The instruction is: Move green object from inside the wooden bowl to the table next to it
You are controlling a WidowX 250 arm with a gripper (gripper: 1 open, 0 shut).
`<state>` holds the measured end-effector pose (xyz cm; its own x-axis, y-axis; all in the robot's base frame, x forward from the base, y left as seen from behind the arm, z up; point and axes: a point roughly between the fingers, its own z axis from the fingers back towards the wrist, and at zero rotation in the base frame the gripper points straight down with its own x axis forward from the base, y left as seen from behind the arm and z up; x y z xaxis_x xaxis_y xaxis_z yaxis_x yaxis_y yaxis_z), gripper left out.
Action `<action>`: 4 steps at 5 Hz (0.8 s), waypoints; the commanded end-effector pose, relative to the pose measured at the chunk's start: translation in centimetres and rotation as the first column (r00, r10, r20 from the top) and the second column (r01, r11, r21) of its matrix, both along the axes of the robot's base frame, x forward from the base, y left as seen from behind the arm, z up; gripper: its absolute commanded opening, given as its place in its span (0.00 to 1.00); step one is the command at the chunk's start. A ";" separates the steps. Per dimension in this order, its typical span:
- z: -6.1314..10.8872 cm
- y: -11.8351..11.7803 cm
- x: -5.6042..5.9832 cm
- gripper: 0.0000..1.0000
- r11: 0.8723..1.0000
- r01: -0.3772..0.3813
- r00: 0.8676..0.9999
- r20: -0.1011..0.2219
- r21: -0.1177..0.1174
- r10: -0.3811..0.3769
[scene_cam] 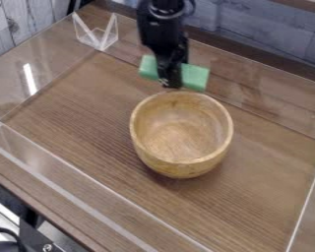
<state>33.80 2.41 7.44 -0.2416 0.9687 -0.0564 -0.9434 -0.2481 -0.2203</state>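
My gripper (171,79) points almost straight down just beyond the far rim of the wooden bowl (183,133). Its fingers are closed on the green object (196,77), a flat green block that sticks out on both sides of the fingers. The block is outside the bowl, low over the dark wood-grain table (82,118). I cannot tell whether it touches the tabletop. The light-tan bowl stands upright near the middle of the table and its inside is bare wood.
Clear acrylic walls (29,79) run round the table's edges. A clear folded stand (94,31) sits at the back left corner. A wall of grey planks (272,34) rises behind the table.
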 end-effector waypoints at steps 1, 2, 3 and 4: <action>1.1 -0.1 2.3 1.00 0.997 0.071 0.996 0.062 0.011 -0.071; 1.1 0.2 2.7 0.00 0.999 0.045 0.997 0.060 0.012 -0.046; 1.1 0.7 3.3 0.00 1.000 0.012 0.998 0.054 0.011 -0.013; 1.1 1.3 3.7 0.00 1.000 -0.029 0.998 0.048 -0.003 0.029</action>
<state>36.48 3.49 6.46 -0.2634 0.9629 -0.0589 -0.9415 -0.2698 -0.2018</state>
